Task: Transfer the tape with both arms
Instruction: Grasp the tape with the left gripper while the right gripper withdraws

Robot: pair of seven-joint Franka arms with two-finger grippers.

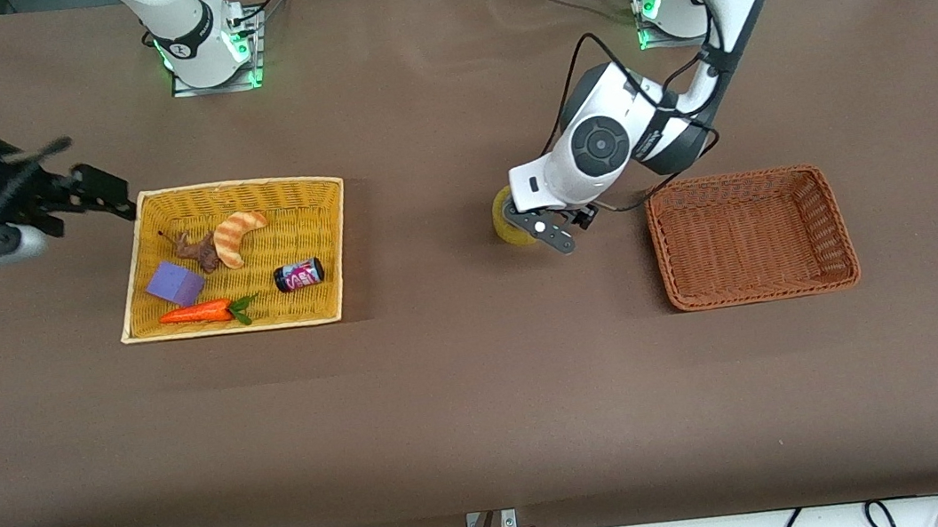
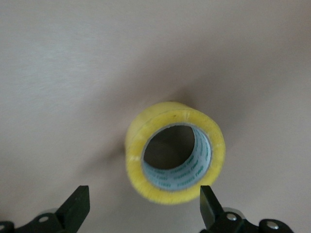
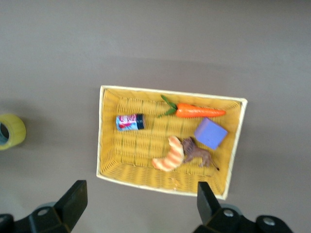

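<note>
**On the bare table between the baskets: left gripper closing in on the tape**

Between the two baskets, the tape point(image 1: 506, 218) is lying flat on the table point(image 1: 486, 405), nearer the brown basket point(image 1: 752, 236) than the yellow basket point(image 1: 231, 257). In the left wrist view the tape point(image 2: 176, 159) is showing its grey core, with the left gripper point(image 2: 143, 206) spread wide, its fingers point(image 2: 77, 206) flanking the roll but apart from it and gripping nothing. In the front view the left gripper point(image 1: 550, 231) is moving, still above the tape.

The right gripper point(image 1: 90, 198) is moving over the table at its own end, beside the yellow basket; its jaws are standing wide apart and empty in its wrist view point(image 3: 138, 206).

Judging by this, the pickup by the left arm is in hand. The next move is asking for a short advance until the fingers bracket the roll's curved side, then a squeeze and lift toward the brown basket.
</note>
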